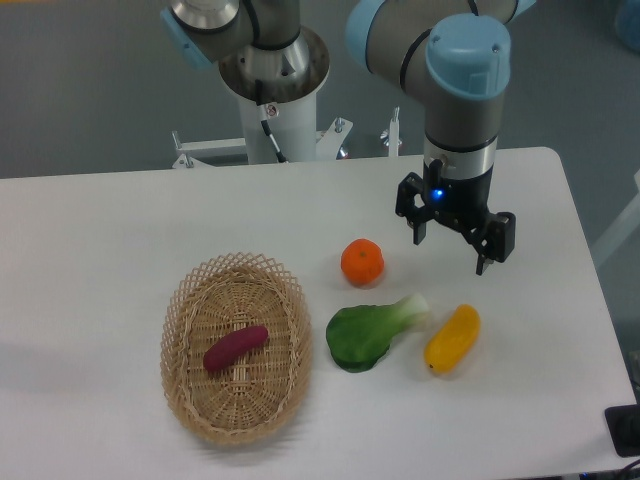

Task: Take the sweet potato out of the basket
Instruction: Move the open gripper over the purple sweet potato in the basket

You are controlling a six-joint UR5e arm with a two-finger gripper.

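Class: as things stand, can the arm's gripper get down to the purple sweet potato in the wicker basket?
Probably yes. The magenta-purple sweet potato lies alone and uncovered in the open-topped tan wicker basket; the open two-finger gripper hovers well right, empty.

One basket (236,345); one sweet potato (236,348); one orange (362,262); one leafy green vegetable (372,331); one yellow-orange oblong vegetable (452,338).

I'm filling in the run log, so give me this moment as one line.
phase: pre-reach | gripper: open, empty, above table right of orange | sweet potato: lying in basket, untouched | pick: not done
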